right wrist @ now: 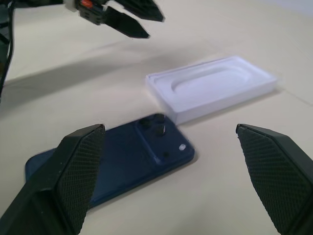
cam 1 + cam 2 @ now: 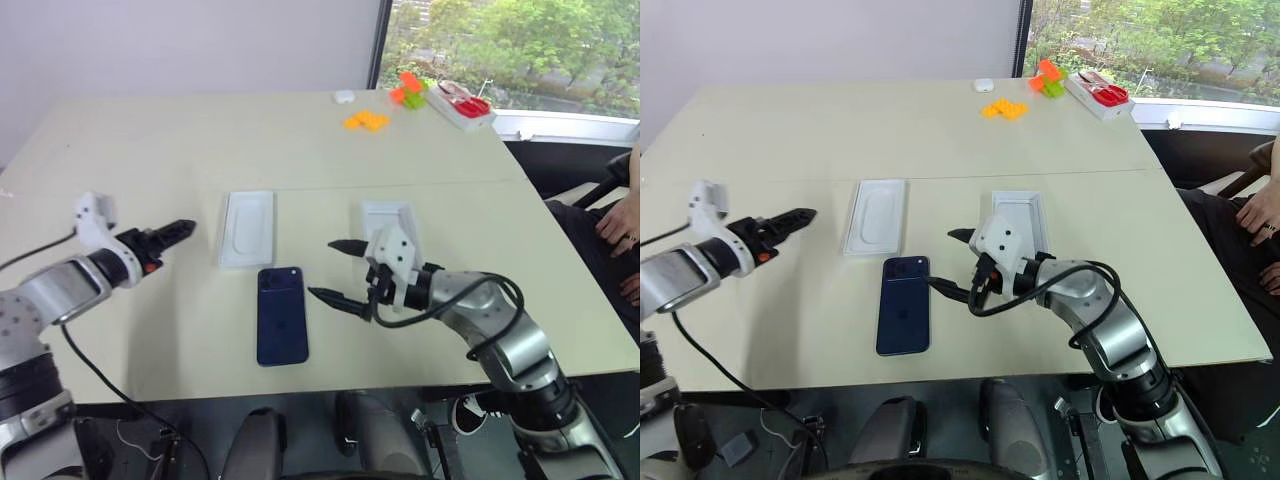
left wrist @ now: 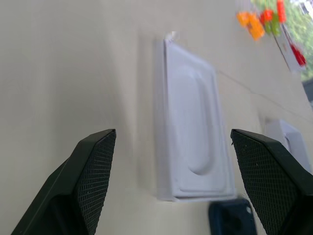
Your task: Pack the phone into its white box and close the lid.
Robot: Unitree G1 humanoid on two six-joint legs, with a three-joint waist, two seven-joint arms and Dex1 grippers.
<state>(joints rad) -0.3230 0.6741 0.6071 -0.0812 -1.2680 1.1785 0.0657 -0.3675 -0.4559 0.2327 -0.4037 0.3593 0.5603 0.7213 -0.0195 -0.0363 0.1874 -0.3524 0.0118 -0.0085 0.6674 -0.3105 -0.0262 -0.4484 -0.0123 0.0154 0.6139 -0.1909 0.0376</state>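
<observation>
Phone [image 2: 282, 316] lies flat on the table [image 2: 200, 140], glossy back up, camera block at its far end, lower centre of the head view, nothing touching it. White insert with an oval recess [image 2: 246, 228] sits just beyond it, slightly left, close but apart. White box [image 2: 392, 217] is right of centre, partly behind the right end effector [image 2: 339, 270]. Right end effector hovers just right of the phone, released, 2 fingers spread wide. Left end effector [image 2: 176, 232] is at mid left, well apart from the phone, released, holding nothing. Coloured blocks [image 2: 367, 121] and a red-and-white tray [image 2: 461, 104] sit at upper right.
</observation>
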